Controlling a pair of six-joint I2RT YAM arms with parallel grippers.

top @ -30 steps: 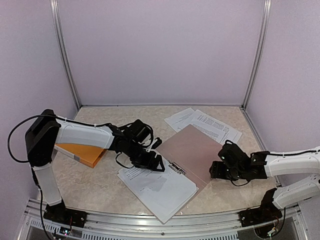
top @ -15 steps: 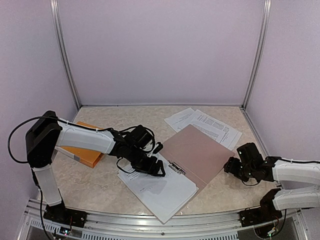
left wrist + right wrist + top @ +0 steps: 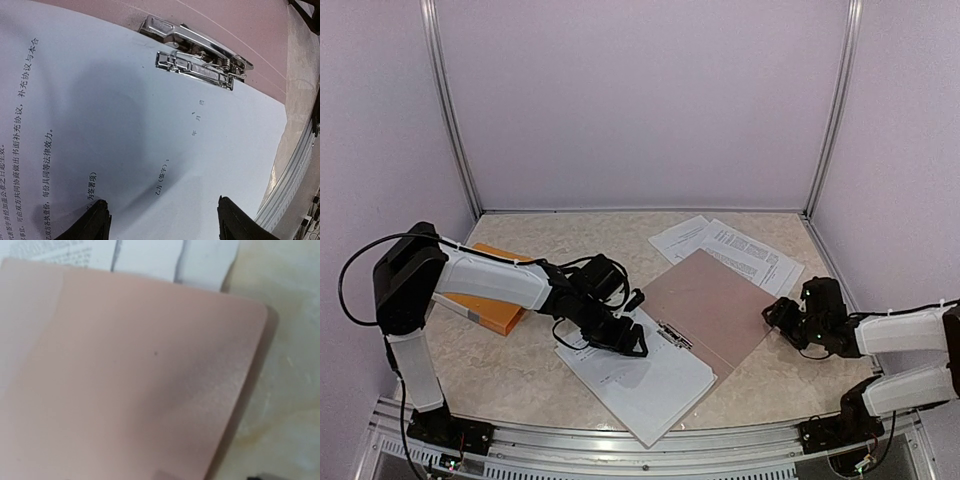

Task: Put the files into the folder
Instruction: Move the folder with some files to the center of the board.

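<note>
Marbled worktop (image 3: pixel 520 370), pink folder (image 3: pixel 720 300) lying open. One batch of files (image 3: pixel 640 375) sits on near half, edge by clip (image 3: pixel 200 65). Loose sheets (image 3: pixel 740 250) lie behind folder's far edge.

- Left fingers (image 3: pixel 87 222): spread, nothing gripped, low over top sheet, contact unclear.
- Right fingers (image 3: pixel 782 312): spread too, empty, just beside folder's right corner.

Risk imo: left fingers drag thin top sheet, so it skews or creases. Right could nudge cover and shift whole folder.

Vs a second ago: right arm moved from folder's near-right edge out to corner. Left barely moved.

Sheets (image 3: pixel 650 385) lie in the folder (image 3: pixel 715 305) — loose files (image 3: pixel 745 250) behind it (book (image 3: pixel 490 308) at left).
</note>
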